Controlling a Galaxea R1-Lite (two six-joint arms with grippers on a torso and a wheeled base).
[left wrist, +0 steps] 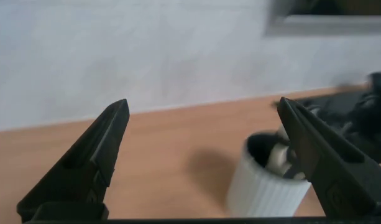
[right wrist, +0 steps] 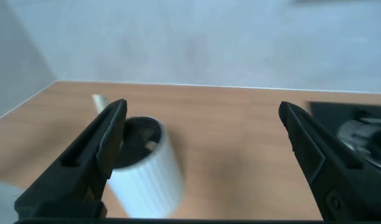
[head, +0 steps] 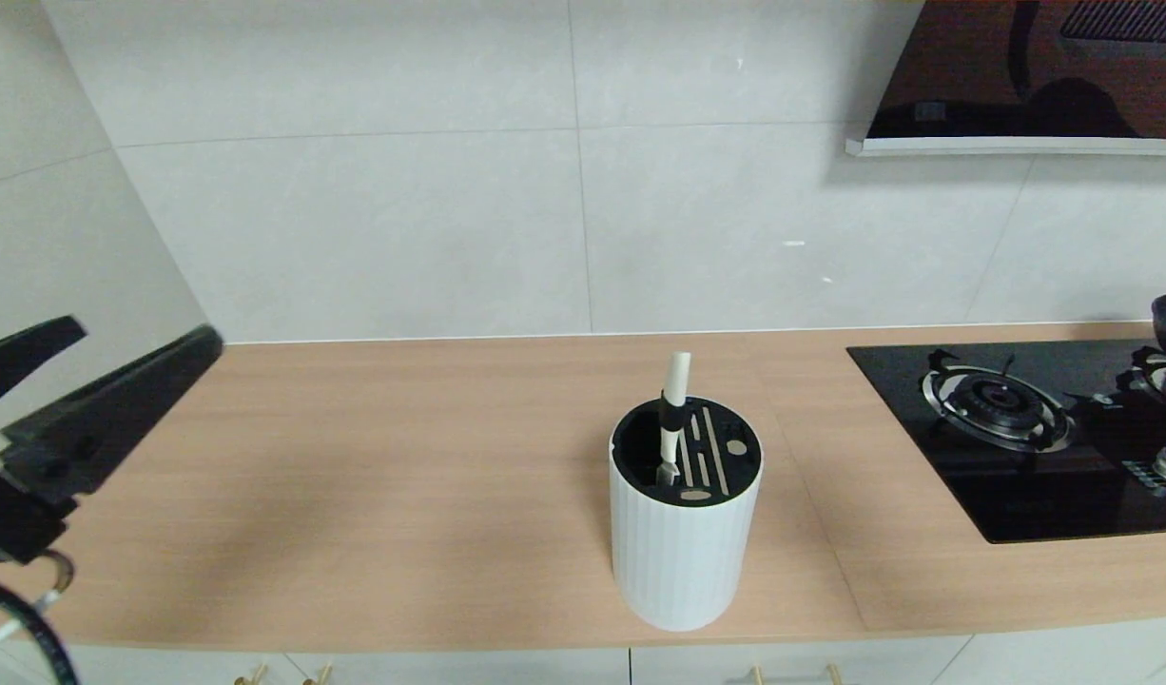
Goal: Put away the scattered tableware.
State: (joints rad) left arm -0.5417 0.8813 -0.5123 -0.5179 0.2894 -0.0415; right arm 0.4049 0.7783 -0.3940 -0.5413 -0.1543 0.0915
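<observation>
White holder [head: 683, 547], utensil [head: 676, 381] inside, apart from splayed left hand [head: 145, 333], splayed right hand [right wrist: 202, 104].

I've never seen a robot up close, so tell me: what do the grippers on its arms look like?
Both the left gripper and the right gripper are matte black. Each has two long, wedge-shaped fingers that taper to a pointed tip. A black cable loops beneath the left one.

Spread jaws, white holder [right wrist: 146, 175] beyond
</observation>
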